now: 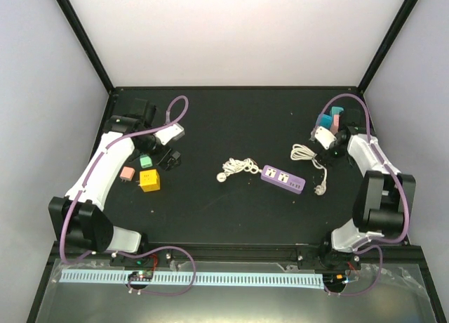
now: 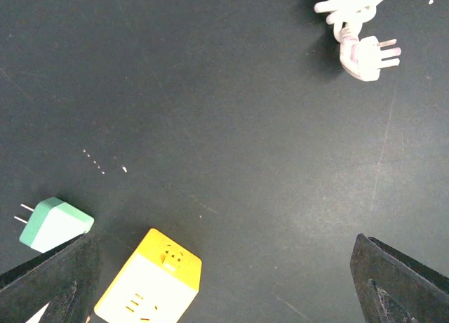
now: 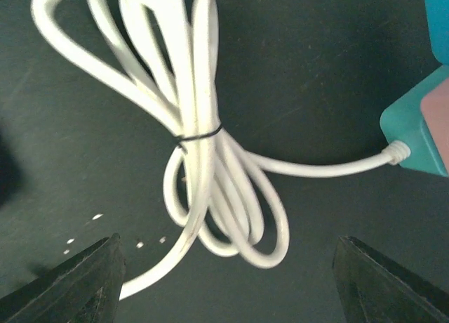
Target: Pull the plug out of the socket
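Observation:
A purple power strip lies mid-table, its white cord bundle and plug loose to its left; that plug lies with bare prongs. A yellow cube socket has a green plug lying apart beside it. A teal socket block with a pink part on it trails a white tied cord. My left gripper is open and empty just right of the yellow cube. My right gripper is open above the cord bundle.
A pink plug lies left of the yellow cube. Another white plug lies right of the power strip. The black frame posts stand at the table's far corners, and the table's back edge runs behind.

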You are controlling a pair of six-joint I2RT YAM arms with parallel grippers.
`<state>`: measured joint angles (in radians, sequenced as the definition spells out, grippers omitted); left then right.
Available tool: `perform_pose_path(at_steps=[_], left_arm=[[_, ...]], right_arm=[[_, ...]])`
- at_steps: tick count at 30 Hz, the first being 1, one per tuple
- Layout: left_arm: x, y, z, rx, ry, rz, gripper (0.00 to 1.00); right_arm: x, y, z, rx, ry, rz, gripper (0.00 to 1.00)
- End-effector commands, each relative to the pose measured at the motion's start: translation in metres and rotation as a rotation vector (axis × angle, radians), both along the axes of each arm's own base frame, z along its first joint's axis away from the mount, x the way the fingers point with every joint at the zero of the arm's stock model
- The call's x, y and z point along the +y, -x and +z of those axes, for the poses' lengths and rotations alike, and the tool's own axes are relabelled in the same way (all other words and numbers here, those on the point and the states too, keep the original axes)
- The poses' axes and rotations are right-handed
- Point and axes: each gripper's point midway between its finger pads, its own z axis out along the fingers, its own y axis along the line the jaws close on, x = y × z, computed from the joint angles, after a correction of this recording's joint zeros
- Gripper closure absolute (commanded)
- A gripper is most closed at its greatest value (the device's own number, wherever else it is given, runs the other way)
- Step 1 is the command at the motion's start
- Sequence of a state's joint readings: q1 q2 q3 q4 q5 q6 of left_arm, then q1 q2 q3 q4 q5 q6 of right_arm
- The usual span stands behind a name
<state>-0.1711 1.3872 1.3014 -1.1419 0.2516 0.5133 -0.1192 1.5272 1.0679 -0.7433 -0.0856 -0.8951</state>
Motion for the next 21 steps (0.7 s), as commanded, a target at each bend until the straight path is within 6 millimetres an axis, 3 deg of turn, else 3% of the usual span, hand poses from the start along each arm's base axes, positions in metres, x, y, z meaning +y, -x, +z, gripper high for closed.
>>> perform_pose_path(at_steps=[1,12,21], left_arm=[[-0.005,0.001,0.009,-0.039,0.037,-0.021,0.01],[-0.009,0.0,0.011,-0.034,0.076,0.004,0.01],[-0.014,-0.004,0.014,-0.032,0.101,0.005,0.01]], right_arm=[[-0.011,-0.03,-0.002,-0.023,0.053,0.008,0.17],[0.012,-0.026,-0.045,0.114,-0.028,0.072,0.33],[0.014,-0.075,-0.024,0.04,-0.068,0.005,0.75]])
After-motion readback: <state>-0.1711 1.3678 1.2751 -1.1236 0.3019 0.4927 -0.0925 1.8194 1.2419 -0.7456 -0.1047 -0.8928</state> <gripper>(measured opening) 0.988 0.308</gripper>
